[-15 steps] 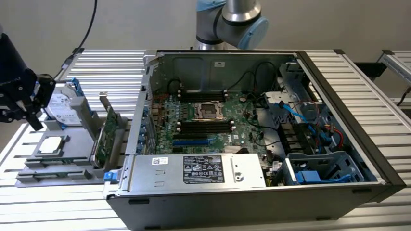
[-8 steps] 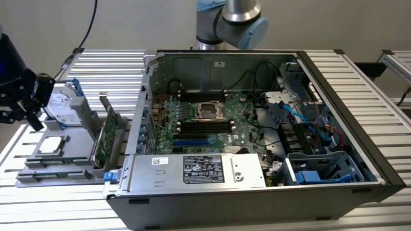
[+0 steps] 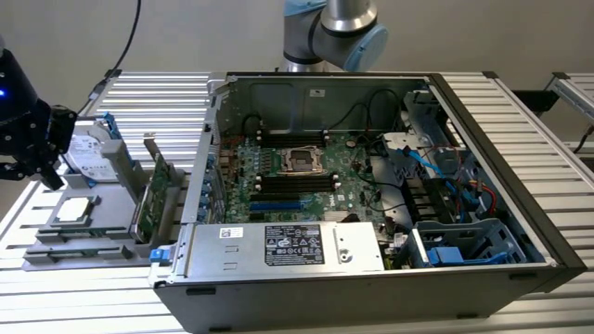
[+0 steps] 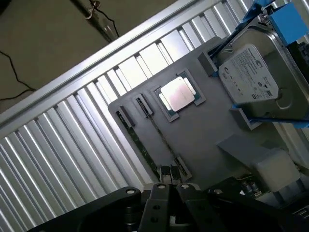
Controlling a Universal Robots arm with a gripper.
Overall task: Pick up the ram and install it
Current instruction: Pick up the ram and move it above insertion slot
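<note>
Wrist view: grey tray holds processor, hard drive, ram.

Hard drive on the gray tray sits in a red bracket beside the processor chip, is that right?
Not quite: the bracket is blue, not red. The wrist view shows the hard drive in its blue bracket on the gray tray, beside the processor chip.

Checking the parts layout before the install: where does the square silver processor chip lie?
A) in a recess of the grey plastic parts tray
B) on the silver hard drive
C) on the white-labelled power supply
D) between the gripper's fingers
A: the square silver processor chip sits in a recess of the grey plastic parts tray, beside the silver hard drive, apart from the gripper.
</note>
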